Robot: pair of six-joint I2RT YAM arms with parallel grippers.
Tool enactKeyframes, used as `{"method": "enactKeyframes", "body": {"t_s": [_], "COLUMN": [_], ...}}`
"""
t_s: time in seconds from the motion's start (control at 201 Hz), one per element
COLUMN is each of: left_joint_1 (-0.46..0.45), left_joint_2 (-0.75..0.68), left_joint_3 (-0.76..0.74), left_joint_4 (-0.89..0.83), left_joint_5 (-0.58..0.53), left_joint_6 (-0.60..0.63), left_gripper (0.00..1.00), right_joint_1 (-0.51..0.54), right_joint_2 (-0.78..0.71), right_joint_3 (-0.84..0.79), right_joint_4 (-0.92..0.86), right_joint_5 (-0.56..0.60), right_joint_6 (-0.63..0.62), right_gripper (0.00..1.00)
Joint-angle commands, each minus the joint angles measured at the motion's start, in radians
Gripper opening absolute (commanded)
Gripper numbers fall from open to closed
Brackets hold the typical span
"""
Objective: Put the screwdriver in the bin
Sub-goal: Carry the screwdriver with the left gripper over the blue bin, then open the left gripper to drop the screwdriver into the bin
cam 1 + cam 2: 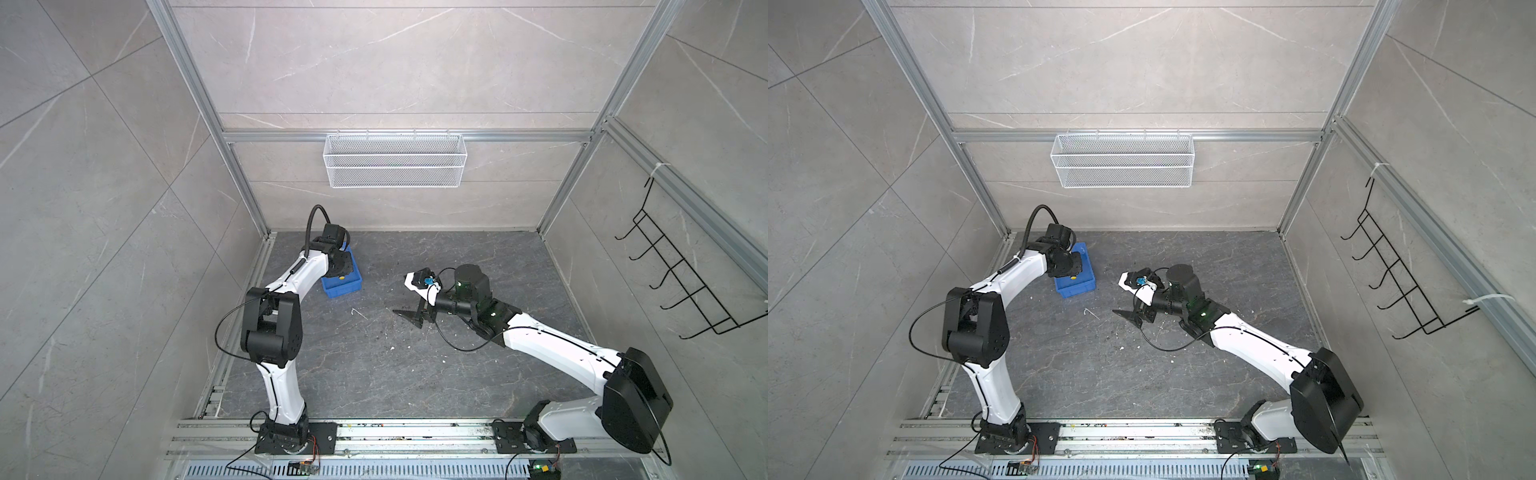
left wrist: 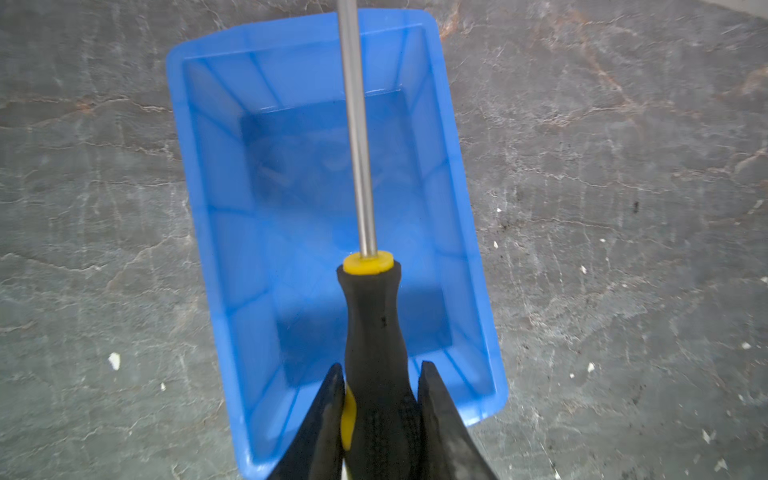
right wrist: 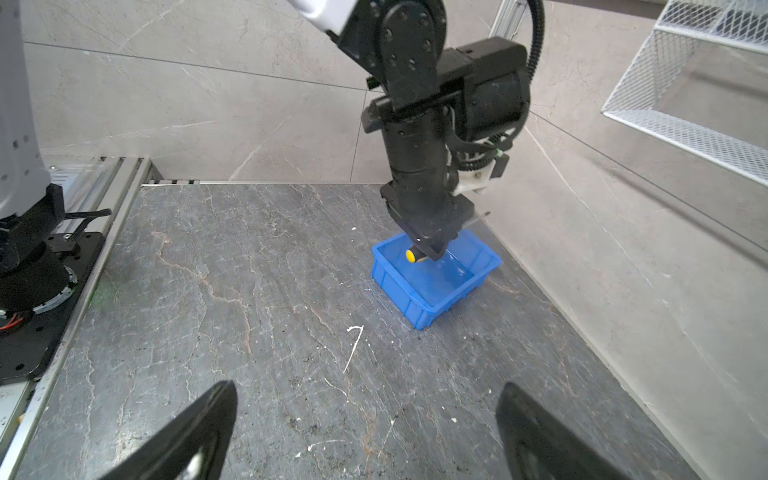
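- The screwdriver (image 2: pixel 374 324), a small one with a black rubbery handle, yellow trim and a thin bright metal shaft, is in my left gripper (image 2: pixel 380 365). Both jaws are closed tight on the thick end of the handle, one on each side.
- From the left wrist camera I see it over the open top of the bin (image 2: pixel 216 249), a small rectangular blue plastic tray with low, sloping walls. The shaft runs along the bin's length and leaves the frame past the far rim, so the tip is out of my sight.
- From the right wrist camera, the yellow butt of the handle pokes out of the jaws at about rim height, above the bin's inside. I can't tell whether any part of the tool touches the bin.
- In both top views the bin sits on the dark grey veined stone tabletop (image 1: pixel 374 365), back left and near the side rail. The left arm's wrist covers part of it.
- My right gripper (image 3: pixel 368 386) has its jaws spread wide with nothing between them. It is low over the table, well apart from the bin and facing it.
- Around the scene: a long white wire mesh basket (image 1: pixel 395 160) hangs on the back wall rail, and a black wire hook rack (image 1: pixel 681 274) hangs on the right wall.
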Motion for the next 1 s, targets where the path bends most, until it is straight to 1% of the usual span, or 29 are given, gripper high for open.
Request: {"method": "enactKeyframes", "body": {"t_s": [0.0, 0.438, 0.736, 0.836, 1.0], "left_joint_1": [0.007, 0.034, 0.038, 0.038, 0.037], "left_joint_2": [0.03, 0.154, 0.192, 0.192, 0.169], "left_joint_3": [0.056, 0.1, 0.117, 0.12, 0.12], "left_joint_4": [-0.052, -0.064, -0.071, -0.074, -0.078], "left_joint_5": [-0.026, 0.006, 0.008, -0.003, -0.009], "left_joint_6": [-0.023, -0.048, -0.057, -0.062, -0.053], "left_gripper": [0.0, 0.0, 0.0, 0.12, 0.38], "right_joint_1": [0.017, 0.041, 0.046, 0.046, 0.047], "right_joint_2": [0.018, -0.003, -0.005, -0.008, -0.012], "right_joint_3": [0.031, 0.006, 0.011, 0.014, 0.016], "right_joint_4": [-0.019, -0.038, -0.063, -0.065, -0.065], "right_joint_5": [0.011, 0.036, 0.065, 0.065, 0.071], "right_joint_6": [-0.019, -0.022, -0.038, -0.04, -0.045], "right_gripper": [0.99, 0.99, 0.99, 0.99, 0.99]}}
